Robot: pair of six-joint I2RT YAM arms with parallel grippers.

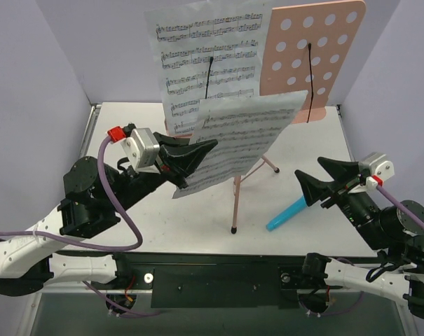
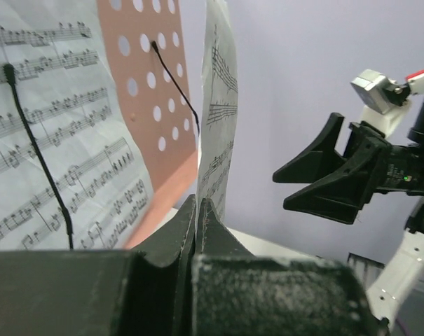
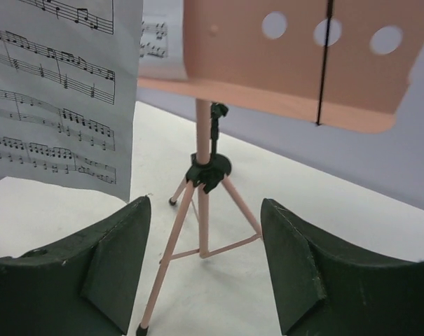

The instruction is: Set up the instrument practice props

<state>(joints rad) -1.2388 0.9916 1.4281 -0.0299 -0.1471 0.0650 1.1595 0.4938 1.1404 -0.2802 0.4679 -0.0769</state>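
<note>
The pink music stand [image 1: 311, 52] stands at the table's middle on thin tripod legs [image 1: 235, 203]. One music sheet [image 1: 208, 59] sits on the left half of its hole-punched desk, under a black wire holder [image 1: 209, 77]. The right half is bare, with the other wire holder [image 1: 309, 77] across it. My left gripper [image 1: 197, 155] is shut on the edge of the second music sheet [image 1: 243, 136] and holds it up in front of the stand; the left wrist view shows that sheet edge-on [image 2: 217, 112]. My right gripper [image 1: 317, 178] is open and empty, right of the legs [image 3: 201, 210].
A blue cylindrical object [image 1: 286, 213] lies on the table under the right gripper. Lilac walls close in the back and sides. The table's near edge is a black rail [image 1: 219, 269].
</note>
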